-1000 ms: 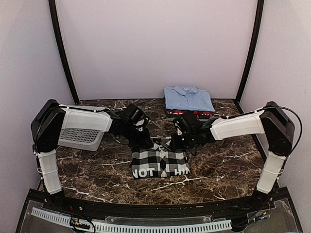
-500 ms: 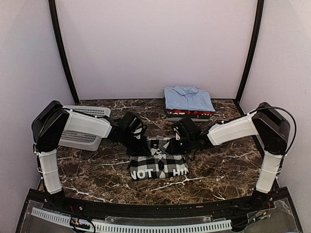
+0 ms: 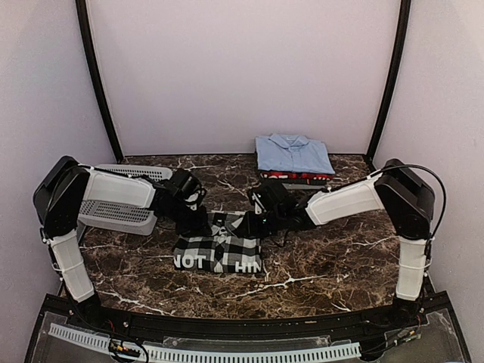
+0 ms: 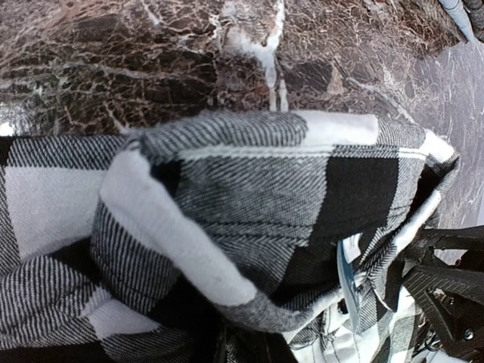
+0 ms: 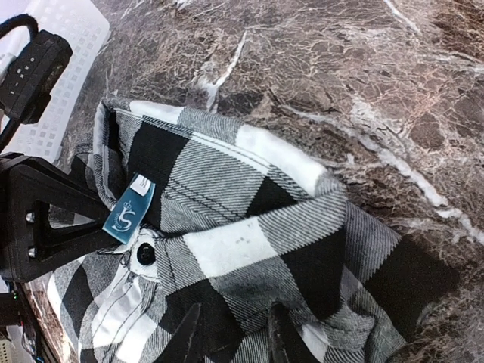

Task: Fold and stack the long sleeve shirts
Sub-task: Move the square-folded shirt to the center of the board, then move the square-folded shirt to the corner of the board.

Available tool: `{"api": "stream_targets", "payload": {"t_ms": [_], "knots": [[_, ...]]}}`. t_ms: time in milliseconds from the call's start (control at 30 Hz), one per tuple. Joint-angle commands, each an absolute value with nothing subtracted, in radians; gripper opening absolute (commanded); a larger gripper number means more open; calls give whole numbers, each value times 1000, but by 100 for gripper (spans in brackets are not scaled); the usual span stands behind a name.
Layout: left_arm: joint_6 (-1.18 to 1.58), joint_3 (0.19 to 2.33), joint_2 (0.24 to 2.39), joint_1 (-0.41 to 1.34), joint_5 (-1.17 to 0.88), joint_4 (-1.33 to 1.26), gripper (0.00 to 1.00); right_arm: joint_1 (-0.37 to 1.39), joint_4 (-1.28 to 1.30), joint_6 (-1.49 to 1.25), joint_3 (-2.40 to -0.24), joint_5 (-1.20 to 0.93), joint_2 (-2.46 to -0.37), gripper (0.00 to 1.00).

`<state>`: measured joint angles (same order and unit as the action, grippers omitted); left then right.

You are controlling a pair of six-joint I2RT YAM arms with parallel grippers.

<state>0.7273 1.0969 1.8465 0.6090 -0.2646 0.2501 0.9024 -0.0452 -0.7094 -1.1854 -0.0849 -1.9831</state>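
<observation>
Slippage is the main risk: the checked shirt (image 3: pixel 219 249) lies folded mid-table, well short of the blue shirt (image 3: pixel 293 153) stacked on the red shirt (image 3: pixel 291 175) at the back. If one collar corner drags ahead of the other, the fold could skew or open. The right gripper (image 3: pixel 255 219) rests on the cloth with its fingers (image 5: pixel 189 336) apart. The left gripper (image 3: pixel 198 221) sits at the other corner with its fingers nearly closed on bunched cloth. Compared with a second ago, shirt and both grippers sit further to the left, nearer the basket (image 3: pixel 121 212).
</observation>
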Motion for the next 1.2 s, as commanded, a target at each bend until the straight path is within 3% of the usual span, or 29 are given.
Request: {"api": "stream_targets", "payload": {"t_ms": [0,200,367,500,867,1167], "knots": [[668,1121,1800,604,-212,377,16,887,-4,-677,-1211,-84,-1904,27],[608,1222,1735,619,-205,427,32,826,28,-657,-1196,-56,-1771,35],[574,1272,1678,633,-226,418,57,718,-8,-684,-1105,-35,-1666,44],[567,1269,1623,633,-250,375,67,586,-100,-740,-985,-59,-1582,44],[562,1214,1486,634,-287,311,72,294,-332,-896,-767,-209,-1572,41],[566,1157,1396,633,-284,280,73,180,-459,-970,-807,-246,-1761,36]]}}
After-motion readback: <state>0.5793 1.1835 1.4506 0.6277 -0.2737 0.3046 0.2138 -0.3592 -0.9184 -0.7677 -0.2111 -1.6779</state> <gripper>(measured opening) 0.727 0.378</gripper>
